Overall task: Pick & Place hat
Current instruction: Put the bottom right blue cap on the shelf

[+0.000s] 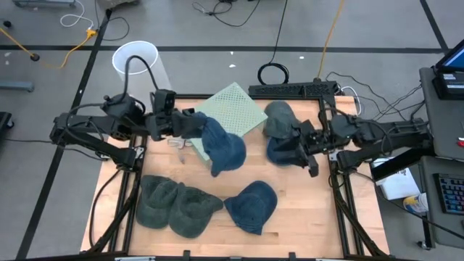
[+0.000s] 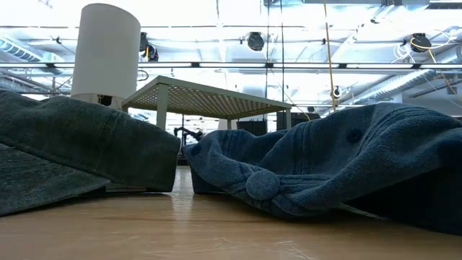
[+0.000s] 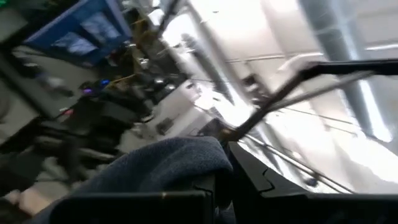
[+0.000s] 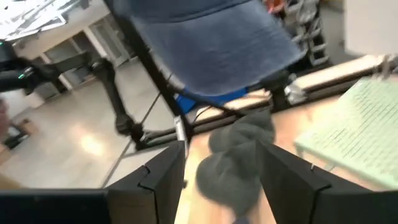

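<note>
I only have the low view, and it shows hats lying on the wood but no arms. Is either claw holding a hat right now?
Observer: Yes. In the high view, the left claw is shut on a blue fabric cap, by the pale green perforated stand.
Operator: And the right claw?
Observer: The right claw is open and holds nothing. Its wrist view shows grey fabric caps on the table, far off and well below its fingers.
</note>
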### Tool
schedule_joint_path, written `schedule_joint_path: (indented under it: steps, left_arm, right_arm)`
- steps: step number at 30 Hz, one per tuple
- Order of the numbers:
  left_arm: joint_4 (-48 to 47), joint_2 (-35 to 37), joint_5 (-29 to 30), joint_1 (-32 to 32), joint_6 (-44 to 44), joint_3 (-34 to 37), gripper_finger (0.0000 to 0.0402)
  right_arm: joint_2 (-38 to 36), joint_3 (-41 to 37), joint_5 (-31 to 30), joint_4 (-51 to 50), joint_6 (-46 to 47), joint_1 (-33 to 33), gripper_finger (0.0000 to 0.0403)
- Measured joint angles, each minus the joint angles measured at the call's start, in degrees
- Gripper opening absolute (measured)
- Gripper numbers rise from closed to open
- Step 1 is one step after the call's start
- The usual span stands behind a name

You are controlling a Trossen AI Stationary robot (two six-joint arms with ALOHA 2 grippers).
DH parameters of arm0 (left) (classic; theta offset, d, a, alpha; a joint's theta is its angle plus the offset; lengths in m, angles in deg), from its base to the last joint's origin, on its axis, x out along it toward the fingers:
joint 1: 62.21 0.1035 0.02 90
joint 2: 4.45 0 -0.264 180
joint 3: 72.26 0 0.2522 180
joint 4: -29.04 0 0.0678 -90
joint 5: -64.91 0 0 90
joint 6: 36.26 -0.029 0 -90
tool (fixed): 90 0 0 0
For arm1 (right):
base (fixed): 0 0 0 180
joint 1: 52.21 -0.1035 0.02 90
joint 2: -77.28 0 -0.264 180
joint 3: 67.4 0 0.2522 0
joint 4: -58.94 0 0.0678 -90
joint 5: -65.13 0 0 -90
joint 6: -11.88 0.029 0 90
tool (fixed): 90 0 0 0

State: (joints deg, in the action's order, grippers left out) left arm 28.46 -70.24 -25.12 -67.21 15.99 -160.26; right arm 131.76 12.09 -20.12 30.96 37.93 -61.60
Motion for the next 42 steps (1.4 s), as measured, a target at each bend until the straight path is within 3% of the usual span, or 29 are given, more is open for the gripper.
schedule_joint_path:
  steps: [6,11,17,22,27,33,42]
  left_arm:
    - [-5.52,0.46,10.68,0.48,0.00,0.00,0.0020]
    - [-11.56,0.54,14.03,2.68,1.52,0.00,0.0020]
    - [-26.86,0.45,10.56,5.77,5.49,-2.86,0.0020]
    - [-42.52,-1.43,10.55,7.15,6.03,-10.40,0.0020]
    - [-49.61,-4.40,9.62,9.03,6.18,-17.26,0.0020]
    - [-53.25,-8.55,5.95,12.06,5.54,-20.74,0.0020]
    - [-53.45,-16.03,2.98,16.73,-5.69,-24.23,0.0020]
  right_arm:
    - [-1.19,0.00,-0.16,0.09,2.20,-2.79,0.0176]
    - [-1.46,0.00,-0.17,0.05,3.07,-3.99,0.0176]
    - [-1.49,0.00,0.16,-0.25,1.41,-4.35,0.0172]
    - [-1.67,0.00,1.57,-0.90,-0.97,-4.35,0.0171]
    - [-2.07,0.09,3.00,-0.67,-1.89,-4.35,0.0171]
    - [-2.72,0.11,3.04,-0.82,-3.45,-4.35,0.0171]
    - [-3.49,0.11,3.00,-0.76,-7.46,-4.33,0.0171]
